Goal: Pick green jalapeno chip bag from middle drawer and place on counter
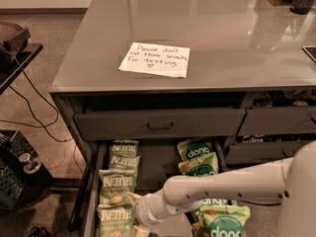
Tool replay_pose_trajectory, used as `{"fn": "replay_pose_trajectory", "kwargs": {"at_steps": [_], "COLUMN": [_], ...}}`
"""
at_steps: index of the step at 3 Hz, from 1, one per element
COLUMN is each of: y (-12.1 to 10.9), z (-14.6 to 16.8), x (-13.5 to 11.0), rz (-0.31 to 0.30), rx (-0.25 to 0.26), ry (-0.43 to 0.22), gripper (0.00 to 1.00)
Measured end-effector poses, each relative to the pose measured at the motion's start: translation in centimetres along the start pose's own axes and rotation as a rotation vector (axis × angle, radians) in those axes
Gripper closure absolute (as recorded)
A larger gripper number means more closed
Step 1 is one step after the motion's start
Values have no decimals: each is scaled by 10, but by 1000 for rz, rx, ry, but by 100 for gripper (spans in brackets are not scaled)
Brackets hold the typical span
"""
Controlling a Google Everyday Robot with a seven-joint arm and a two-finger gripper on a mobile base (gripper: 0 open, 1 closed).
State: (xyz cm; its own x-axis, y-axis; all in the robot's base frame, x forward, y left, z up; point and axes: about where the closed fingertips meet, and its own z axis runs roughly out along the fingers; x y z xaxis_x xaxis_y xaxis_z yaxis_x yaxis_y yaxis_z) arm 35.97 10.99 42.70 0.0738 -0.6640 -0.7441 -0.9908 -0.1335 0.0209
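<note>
The middle drawer (157, 166) is pulled out below the counter (232, 38), which bears a white note (154, 59). Several olive-green Kettle jalapeno chip bags (117, 184) lie in a column along the drawer's left side. My gripper (134, 214) is low over the drawer at the bottom of the view, right beside the nearest Kettle bags (114, 221). Its fingers (132, 198) are spread apart, one touching the right edge of a Kettle bag. It holds nothing. My pale arm (222, 184) reaches in from the right, over the brighter green dang bags.
Bright green dang bags (193, 150) fill the drawer's right side. The shut upper drawer front with a bar handle (160, 125) is just above. Narrower dark drawers (276, 120) stand at the right. A black crate (12, 174) and cables are on the floor at the left.
</note>
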Motion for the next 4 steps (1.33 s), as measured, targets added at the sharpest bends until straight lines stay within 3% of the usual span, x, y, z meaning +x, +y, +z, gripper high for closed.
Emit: {"fn": "replay_pose_trajectory", "kwargs": {"at_steps": [2,3,4], "y": [7,11,12], "z": [59,75,76], "x": [17,22,21], "rz": [-1,4,5], "rx": [-146,-195,-204], "ry": [-108,-133,-137], "gripper": [0,18,41]}}
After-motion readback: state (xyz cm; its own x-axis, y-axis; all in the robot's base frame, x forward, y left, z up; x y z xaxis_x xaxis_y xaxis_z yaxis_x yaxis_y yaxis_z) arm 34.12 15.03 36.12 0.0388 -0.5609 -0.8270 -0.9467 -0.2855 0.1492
